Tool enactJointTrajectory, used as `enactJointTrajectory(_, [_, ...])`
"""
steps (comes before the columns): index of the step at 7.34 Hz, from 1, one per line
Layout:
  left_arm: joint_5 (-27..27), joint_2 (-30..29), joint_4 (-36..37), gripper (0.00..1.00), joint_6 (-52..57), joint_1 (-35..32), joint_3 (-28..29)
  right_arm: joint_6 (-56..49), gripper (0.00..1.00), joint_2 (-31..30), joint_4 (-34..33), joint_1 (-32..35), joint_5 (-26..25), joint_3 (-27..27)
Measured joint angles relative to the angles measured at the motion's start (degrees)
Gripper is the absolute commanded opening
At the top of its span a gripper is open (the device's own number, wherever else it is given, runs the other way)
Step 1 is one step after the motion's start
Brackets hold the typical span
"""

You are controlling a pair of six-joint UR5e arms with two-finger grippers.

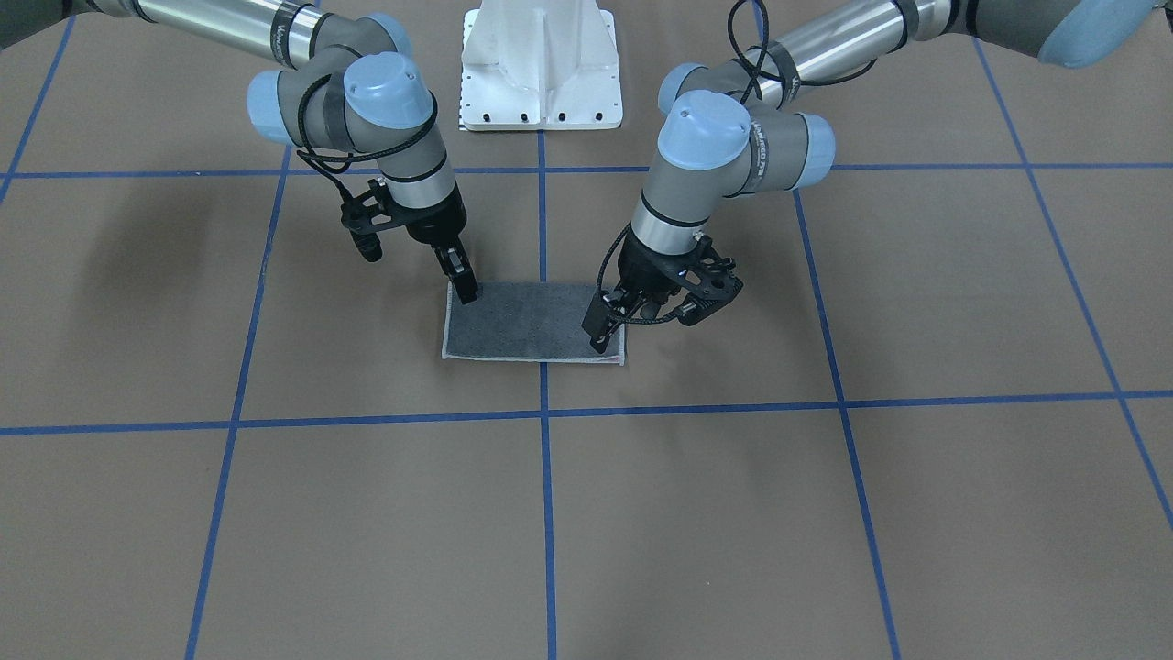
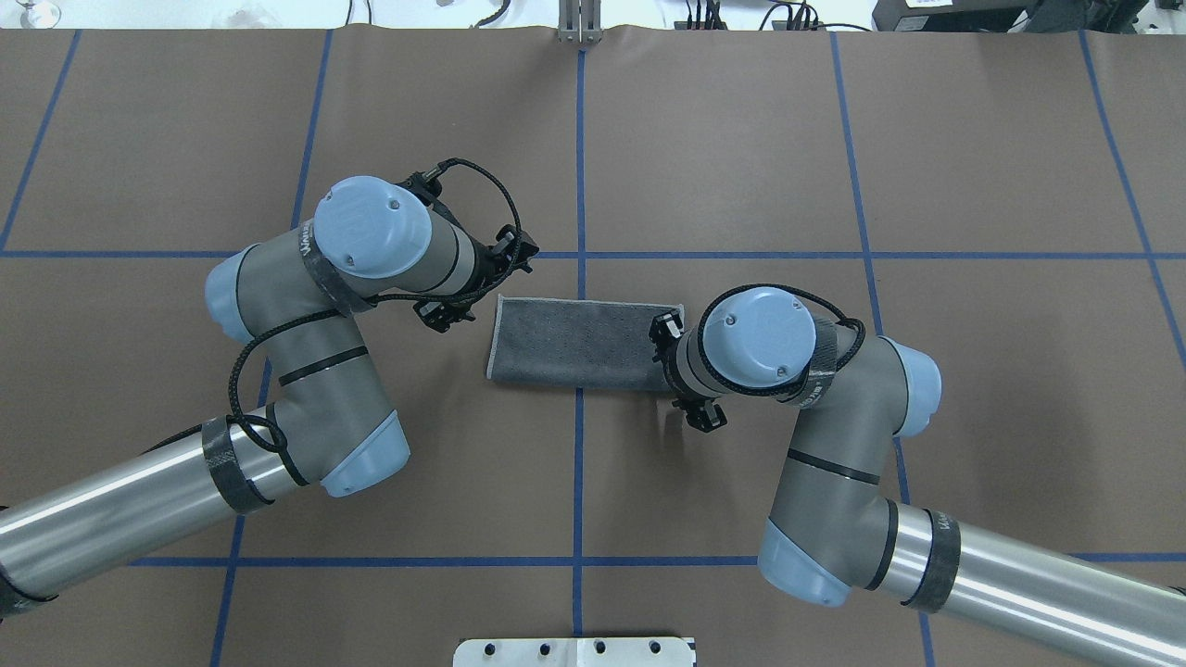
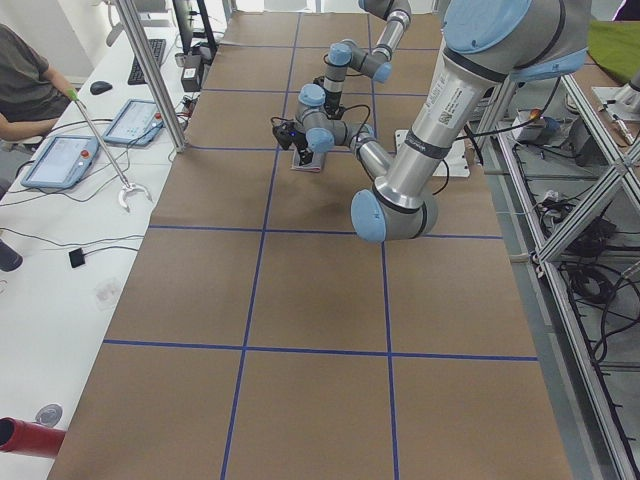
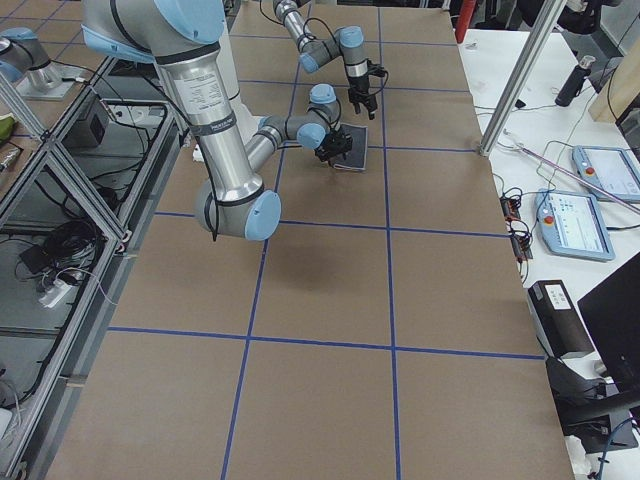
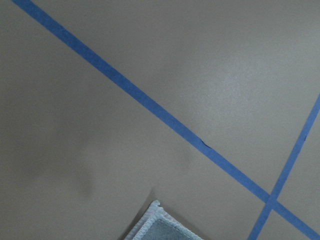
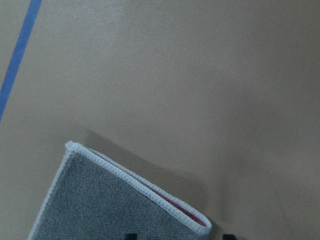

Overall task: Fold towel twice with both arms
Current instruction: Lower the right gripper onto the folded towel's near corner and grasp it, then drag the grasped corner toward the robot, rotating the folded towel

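The towel (image 1: 531,321) lies flat at the table's middle as a long grey rectangle with a pale border, folded in two; a pink sliver shows between its layers (image 6: 175,207). My right gripper (image 1: 465,286) stands at the towel's near corner on my right side (image 2: 669,333). It is open, and its dark fingertips (image 6: 131,235) sit either side of that corner. My left gripper (image 1: 612,323) hangs over the towel's far corner on my left side and looks open. Its wrist view holds only that corner (image 5: 155,222) and no fingers. Nothing is held.
The white pedestal base (image 1: 541,73) stands behind the towel. Blue tape lines (image 1: 542,513) grid the brown table. A person (image 3: 25,85) sits at a side desk with tablets (image 3: 60,160). A metal frame with cables (image 3: 590,250) runs along the robot's side.
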Motion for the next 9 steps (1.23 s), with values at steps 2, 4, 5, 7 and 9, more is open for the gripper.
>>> enactJointTrajectory(2, [0.00,0.00,-0.03,1.00,-0.05,0.00,0.00,0.00,0.29,-0.05,-0.20,-0.08,-0.02,-0.07])
enactJointTrajectory(4, [0.00,0.00,-0.03,1.00,-0.11,0.00,-0.09,0.00,0.00,-0.14,-0.33,-0.11,-0.01,-0.01])
enactJointTrajectory(5, [0.00,0.00,-0.03,1.00,-0.12,0.00,-0.13,0.00,0.00,-0.14,-0.35,-0.11,0.04,0.08])
enactJointTrajectory(7, [0.00,0.00,-0.03,1.00,-0.26,0.00,-0.17,-0.11,0.00,-0.20,-0.28,-0.06,0.17,0.51])
enactJointTrajectory(9, [0.00,0.00,-0.03,1.00,-0.39,-0.01,-0.45,-0.01,0.00,-0.51,-0.28,0.08,0.26,2.32])
